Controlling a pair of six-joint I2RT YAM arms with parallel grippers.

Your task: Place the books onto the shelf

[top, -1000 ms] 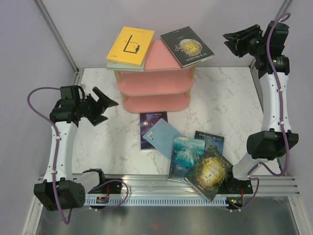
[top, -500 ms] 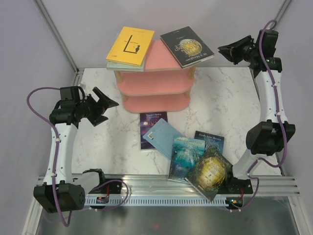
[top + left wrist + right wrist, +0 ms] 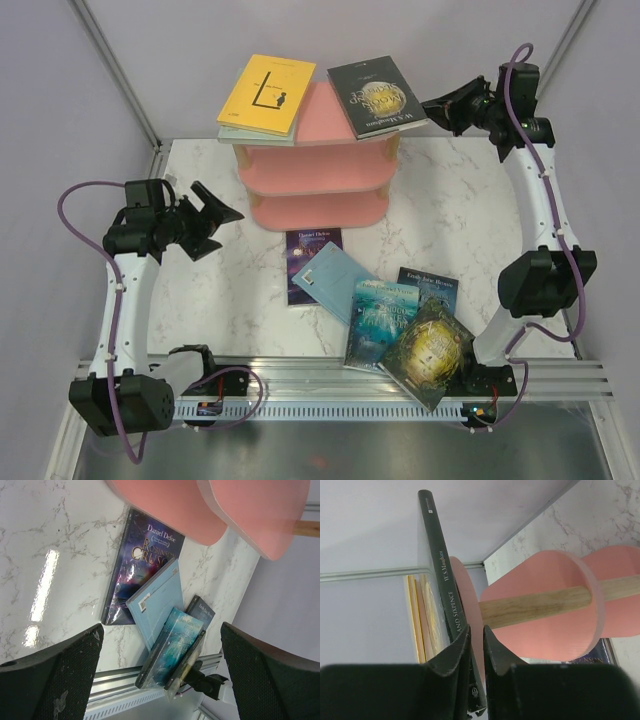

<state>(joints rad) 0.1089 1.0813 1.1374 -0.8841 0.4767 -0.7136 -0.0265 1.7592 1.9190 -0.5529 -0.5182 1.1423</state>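
Right gripper (image 3: 430,104), nearly closed, has gripped the black book's edge from 3 o'clock; I fear pushing slides it off the shelf (image 3: 318,172).

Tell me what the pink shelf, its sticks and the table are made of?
The shelf boards look like painted wood or fibreboard, matte pink with no shine, though plastic is possible. The supports look like bare light wood: streaky grain shows. The table looks like white marble or a marble-print sheet, glossy, with grey veins and bright glare.
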